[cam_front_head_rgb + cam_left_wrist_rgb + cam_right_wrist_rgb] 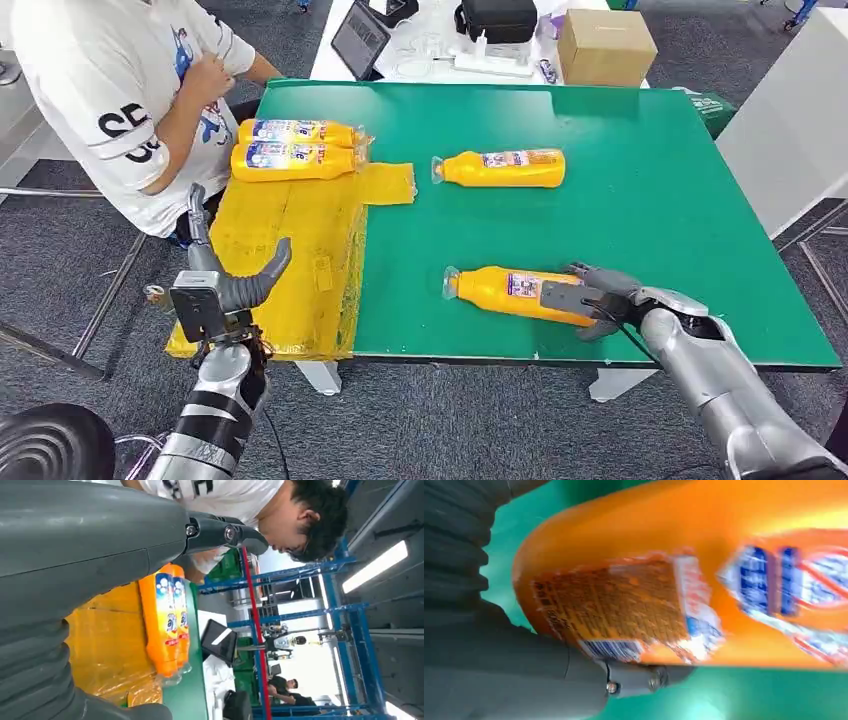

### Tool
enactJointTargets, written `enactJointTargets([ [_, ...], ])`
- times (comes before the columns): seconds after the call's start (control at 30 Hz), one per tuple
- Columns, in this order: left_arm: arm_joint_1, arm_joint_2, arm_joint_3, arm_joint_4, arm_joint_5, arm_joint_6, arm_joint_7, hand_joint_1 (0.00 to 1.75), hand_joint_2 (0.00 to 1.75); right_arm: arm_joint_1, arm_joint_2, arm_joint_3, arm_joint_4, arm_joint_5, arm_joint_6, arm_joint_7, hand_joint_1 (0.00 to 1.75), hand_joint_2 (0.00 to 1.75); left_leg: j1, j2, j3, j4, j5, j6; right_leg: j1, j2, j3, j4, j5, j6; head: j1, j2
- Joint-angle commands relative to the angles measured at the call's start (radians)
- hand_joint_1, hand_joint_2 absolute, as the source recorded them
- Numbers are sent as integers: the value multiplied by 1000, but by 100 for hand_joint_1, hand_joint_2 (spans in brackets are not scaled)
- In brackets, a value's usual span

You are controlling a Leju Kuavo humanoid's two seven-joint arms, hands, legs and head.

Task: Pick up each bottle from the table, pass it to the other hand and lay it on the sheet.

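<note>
Surroundings: a person in a white T-shirt sits at the green table on its far left side, close behind the yellow sheet; a cardboard box and a tablet sit on the white table beyond.
On the sheet: two orange bottles lie side by side at its far end, touching.
On the table: a third orange bottle lies mid-table, well apart from both hands.
Right hand: right hand wraps the base end of the near bottle, which lies flat near the table's front edge, cap pointing toward the sheet; whether the grip is firm I cannot tell.
Left hand: left hand hovers over the sheet's near part, fingers spread, holding nothing.
Room: bare green table lies between the near bottle and the sheet's edge.
</note>
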State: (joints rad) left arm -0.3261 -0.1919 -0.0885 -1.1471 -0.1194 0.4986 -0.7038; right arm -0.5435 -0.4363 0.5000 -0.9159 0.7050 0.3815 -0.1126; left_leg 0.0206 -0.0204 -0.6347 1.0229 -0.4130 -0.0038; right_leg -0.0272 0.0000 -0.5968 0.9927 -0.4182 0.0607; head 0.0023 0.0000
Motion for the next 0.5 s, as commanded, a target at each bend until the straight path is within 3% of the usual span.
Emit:
enactJointTargets([
  [0.03, -48, -18, 2, 101, 4, -13, 6, 0, 175, -3, -12, 153, 62, -4, -81, 39, 159, 175, 1, 1, 5, -1, -1, 2, 2, -1, 6, -3, -1, -4, 0, 0],
  [0.07, -48, -17, 1, 101, 0, -9, 6, 0, 175, 0, 0, 155, 73, -7, -100, 37, 173, 175, 1, 1, 4, -1, -1, 1, 2, 0, 4, -2, 0, -2, 0, 0],
  [0.3, -47, -14, 0, 101, 0, -10, 6, 0, 175, 4, 37, 159, 102, -9, -156, 34, 175, 175, 1, 4, 5, -1, -1, 1, 2, 1, 5, -2, 0, -4, 0, 0],
  [0.5, -43, -16, 0, 101, -10, -17, 6, 0, 175, 52, 103, 95, 114, -22, -333, -13, 175, 175, 1, 5, 6, -2, -1, 1, 2, 2, 5, -3, 1, -3, 0, 0],
])
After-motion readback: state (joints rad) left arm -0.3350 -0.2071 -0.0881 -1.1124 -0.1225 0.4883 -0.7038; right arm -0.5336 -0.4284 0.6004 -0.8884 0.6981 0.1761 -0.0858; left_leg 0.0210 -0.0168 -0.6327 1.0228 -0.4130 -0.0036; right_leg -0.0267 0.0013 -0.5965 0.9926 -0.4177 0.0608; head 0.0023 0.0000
